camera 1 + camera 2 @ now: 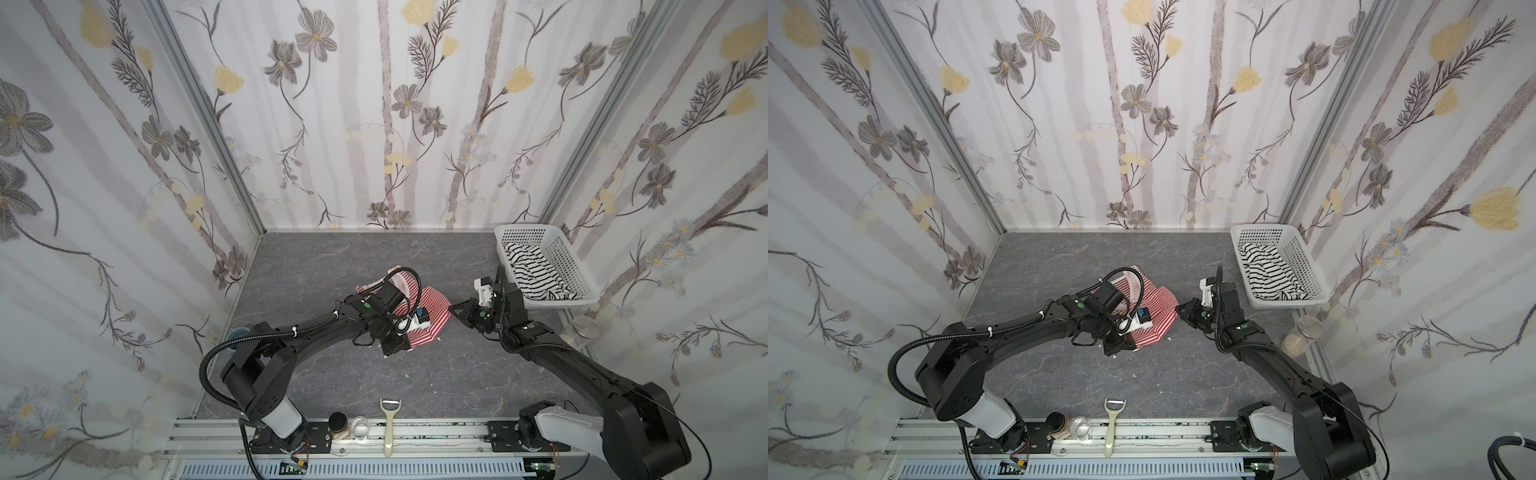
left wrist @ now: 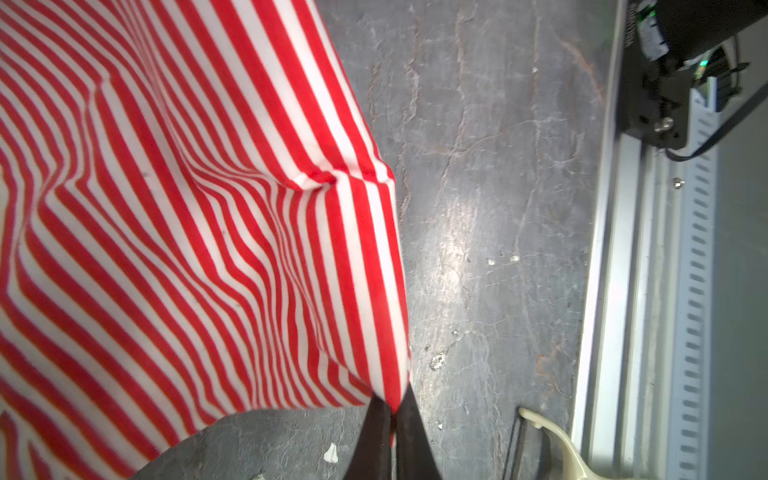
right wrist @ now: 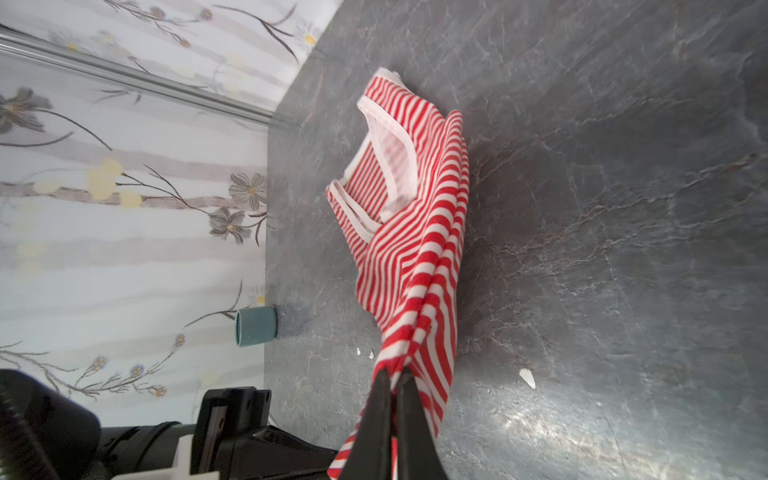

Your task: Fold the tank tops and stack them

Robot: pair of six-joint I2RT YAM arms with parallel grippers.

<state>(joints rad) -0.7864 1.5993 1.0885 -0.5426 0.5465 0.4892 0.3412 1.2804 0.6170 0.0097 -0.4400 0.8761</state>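
Observation:
The red-and-white tank top [image 1: 432, 307] lies crumpled mid-table, partly lifted between my two grippers. My left gripper [image 2: 392, 405] is shut on a corner of its hem, near the cloth's front edge in a top view [image 1: 401, 347]. My right gripper [image 3: 392, 374] is shut on a bunched fold of the same top at its right side [image 1: 453, 309]. The white-edged neck and armholes [image 3: 395, 166] rest on the table beyond. The black-and-white striped tank top [image 1: 536, 270] lies heaped in the white basket [image 1: 563, 249] at the back right.
Along the front rail lie a cream peeler [image 1: 390, 428], a dark-lidded jar [image 1: 338, 422] and a small glass [image 1: 360, 427]. A teal cup [image 3: 255, 326] stands by the left wall. A jar sits against the right wall, near the basket.

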